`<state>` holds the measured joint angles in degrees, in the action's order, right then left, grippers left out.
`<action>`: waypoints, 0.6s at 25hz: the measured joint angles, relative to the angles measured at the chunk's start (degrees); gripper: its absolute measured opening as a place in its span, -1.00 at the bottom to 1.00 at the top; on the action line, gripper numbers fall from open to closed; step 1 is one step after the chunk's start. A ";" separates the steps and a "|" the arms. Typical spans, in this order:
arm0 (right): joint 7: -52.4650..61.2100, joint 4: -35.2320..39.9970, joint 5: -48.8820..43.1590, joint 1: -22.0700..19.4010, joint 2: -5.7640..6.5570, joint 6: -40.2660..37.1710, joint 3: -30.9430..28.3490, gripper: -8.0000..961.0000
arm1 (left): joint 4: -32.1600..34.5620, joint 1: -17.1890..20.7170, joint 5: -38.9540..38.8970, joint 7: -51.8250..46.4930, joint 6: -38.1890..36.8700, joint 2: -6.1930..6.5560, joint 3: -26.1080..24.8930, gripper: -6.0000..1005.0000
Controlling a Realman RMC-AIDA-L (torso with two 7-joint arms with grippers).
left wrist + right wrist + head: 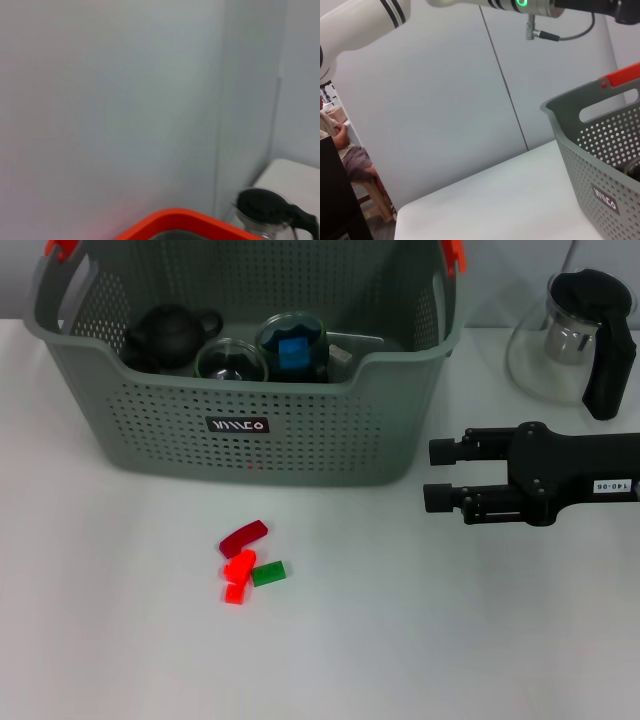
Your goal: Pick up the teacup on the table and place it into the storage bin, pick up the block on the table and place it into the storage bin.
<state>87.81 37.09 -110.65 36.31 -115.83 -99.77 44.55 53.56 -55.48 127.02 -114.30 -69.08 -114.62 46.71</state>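
Red and green blocks [246, 562] lie clustered; the right hand [436, 476], fingers apart and empty, hangs still, well off to their right.

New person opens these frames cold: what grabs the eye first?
The big grey-green storage bin at the back of the table, already holding a dark teapot, glass cups and a blue block. Then the small cluster of red and green blocks lying on the white table in front of it. Last, the right claw, open, reaching in from the right with nothing in it, a glass teapot behind it.
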 joint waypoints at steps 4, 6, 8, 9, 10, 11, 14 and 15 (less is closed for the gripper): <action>0.04 -0.01 -0.01 -0.01 0.09 -0.08 0.20 0.53 | -0.62 0.40 0.02 -1.16 4.63 -1.40 -0.03 -0.08; 0.04 -0.01 0.00 -0.02 0.09 -0.12 0.22 0.53 | -0.73 0.49 0.02 -1.54 4.95 -1.66 -0.04 -0.07; 0.04 -0.01 0.00 -0.02 0.14 -0.18 0.24 0.53 | -0.70 0.49 0.02 -1.85 4.77 -1.70 -0.05 -0.07; 0.04 -0.01 0.00 -0.01 0.16 -0.20 0.25 0.53 | -0.55 0.49 0.02 -2.14 4.64 -1.73 -0.04 -0.06; 0.04 -0.01 0.00 -0.02 0.18 -0.20 0.26 0.53 | -0.32 0.49 0.02 -2.56 4.54 -1.75 -0.04 -0.06; 0.04 -0.01 0.00 -0.01 0.18 -0.20 0.28 0.53 | -0.09 0.58 0.01 -2.98 4.45 -1.76 -0.02 0.03; 0.04 -0.01 0.00 -0.01 0.18 -0.22 0.39 0.53 | 2.27 2.02 -1.02 -3.96 3.20 -1.73 -0.60 0.29; 0.04 -0.01 0.00 -0.01 0.18 -0.20 0.43 0.53 | 3.58 2.81 -1.84 -4.03 2.17 -1.74 -1.09 0.38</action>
<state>87.85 37.09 -110.66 36.30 -115.65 -99.97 44.98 57.14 -52.67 125.17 -118.33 -66.91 -116.36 45.62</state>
